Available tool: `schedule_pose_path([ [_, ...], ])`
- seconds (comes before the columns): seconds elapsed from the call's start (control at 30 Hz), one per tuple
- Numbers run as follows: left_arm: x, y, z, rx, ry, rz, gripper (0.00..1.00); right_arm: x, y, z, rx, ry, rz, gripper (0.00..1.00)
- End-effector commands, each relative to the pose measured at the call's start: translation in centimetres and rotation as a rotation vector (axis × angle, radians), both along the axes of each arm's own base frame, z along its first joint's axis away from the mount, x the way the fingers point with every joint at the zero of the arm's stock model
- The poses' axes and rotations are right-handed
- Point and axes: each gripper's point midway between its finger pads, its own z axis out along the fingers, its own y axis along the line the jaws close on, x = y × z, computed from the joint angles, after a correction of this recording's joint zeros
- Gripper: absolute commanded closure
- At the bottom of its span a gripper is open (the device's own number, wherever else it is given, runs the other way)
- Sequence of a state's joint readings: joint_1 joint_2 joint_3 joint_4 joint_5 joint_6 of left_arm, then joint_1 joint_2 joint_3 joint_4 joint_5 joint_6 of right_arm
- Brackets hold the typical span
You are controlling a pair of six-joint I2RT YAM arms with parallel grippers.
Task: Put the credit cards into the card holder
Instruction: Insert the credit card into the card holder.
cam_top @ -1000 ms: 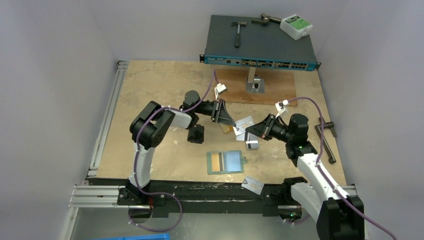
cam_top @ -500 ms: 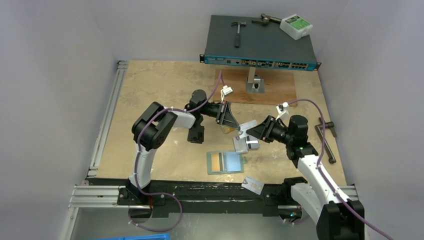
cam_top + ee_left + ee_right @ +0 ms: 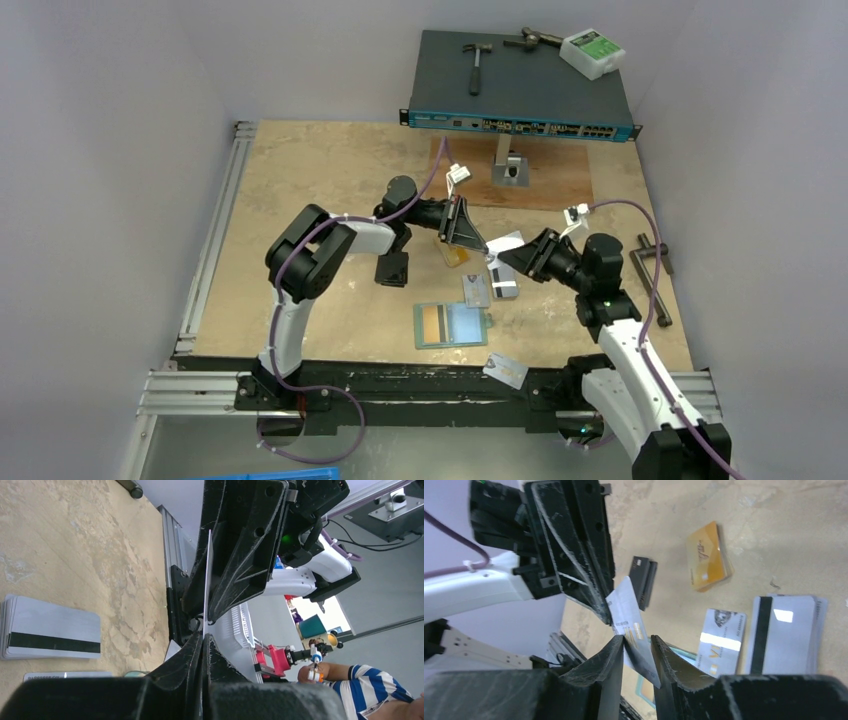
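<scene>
**A:** What's changed on your side in the last second?

**B:** The silver card (image 3: 629, 615) has swapped owners for the moment. A second ago my right pincer (image 3: 636, 642) was clamped on it and my left pincer (image 3: 204, 635) stood slightly apart. Now the left one is pressed together on the card's far end, and the right one has let its fingers spread. On the right wrist view I see a gap beside the card, so I judge the right no longer bears it.

**A:** Is it clear of the desk?

**B:** Yes. It hangs in the air between the two pincers and shows edge-on to my left wrist camera.

**A:** And the card holder?

**B:** The card holder (image 3: 452, 324) lies open on the desk (image 3: 300, 200), below both pincers and on their base side. Neither pincer touches it. A pile of cards (image 3: 478, 290) lies between it and the right pincer. The orange card (image 3: 455, 255) sits just under the left one.

**A:** So what does this mean for the job?

**B:** I reckon the left pincer is only holding the card while the right one takes a new grip. The right arm will take the card for the trip down to the holder. First I'd close the right pincer on the card again, then let go with the left. The card is pinched at one end only, so I think it could swivel if nudged.
</scene>
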State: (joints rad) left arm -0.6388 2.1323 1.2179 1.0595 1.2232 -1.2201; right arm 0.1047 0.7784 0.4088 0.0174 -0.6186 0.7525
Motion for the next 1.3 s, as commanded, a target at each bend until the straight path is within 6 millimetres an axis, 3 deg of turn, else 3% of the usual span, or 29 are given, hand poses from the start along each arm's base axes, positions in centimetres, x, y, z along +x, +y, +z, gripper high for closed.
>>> schedule_pose_path([
  [0.0, 0.9, 0.4, 1.8, -0.071, 0.03, 0.052, 1.0, 1.1, 0.3, 4.7, 0.115, -0.135, -0.032, 0.77],
  [0.3, 0.4, 0.9, 2.2, -0.07, 0.023, 0.099, 0.99, 1.8, 0.2, 7.3, 0.202, -0.186, -0.071, 0.94],
  [0.33, 0.2, 1.0, 2.0, -0.058, 0.018, 0.099, 0.93, 1.8, 0.1, 7.5, 0.199, -0.193, -0.078, 0.97],
  [0.43, -0.3, 2.0, 0.7, 0.016, -0.001, 0.091, 0.49, 1.7, -0.2, 6.5, 0.135, -0.17, -0.082, 1.0],
  [0.47, -0.5, 2.6, 0.3, 0.041, -0.03, 0.082, 0.4, 1.6, -0.1, 5.5, 0.098, -0.135, -0.067, 1.0],
  [0.5, -0.7, 3.2, -0.4, 0.083, -0.042, 0.076, 0.36, 1.3, -0.1, 4.0, 0.05, -0.079, -0.044, 1.0],
  [0.6, -1.9, 5.8, -3.3, 0.272, -0.207, 0.059, 0.35, -0.7, -0.1, -1.0, -0.075, 0.108, 0.003, 1.0],
  [0.73, -2.8, 8.4, -4.7, 0.411, -0.487, -0.026, 0.36, -3.8, 1.6, -5.4, -0.182, 0.224, 0.063, 1.0],
  [0.83, -2.6, 10.6, -5.9, 0.51, -0.619, -0.055, 0.36, -5.3, 2.4, -6.8, -0.231, 0.264, 0.086, 1.0],
  [1.0, -2.7, 14.0, -6.6, 0.648, -0.762, -0.062, 0.37, -7.1, 1.7, -8.7, -0.358, 0.332, 0.066, 1.0],
  [1.27, -3.6, 16.9, -5.6, 0.715, -0.741, -0.024, 0.39, -8.6, 0.7, -10.6, -0.536, 0.403, 0.012, 1.0],
])
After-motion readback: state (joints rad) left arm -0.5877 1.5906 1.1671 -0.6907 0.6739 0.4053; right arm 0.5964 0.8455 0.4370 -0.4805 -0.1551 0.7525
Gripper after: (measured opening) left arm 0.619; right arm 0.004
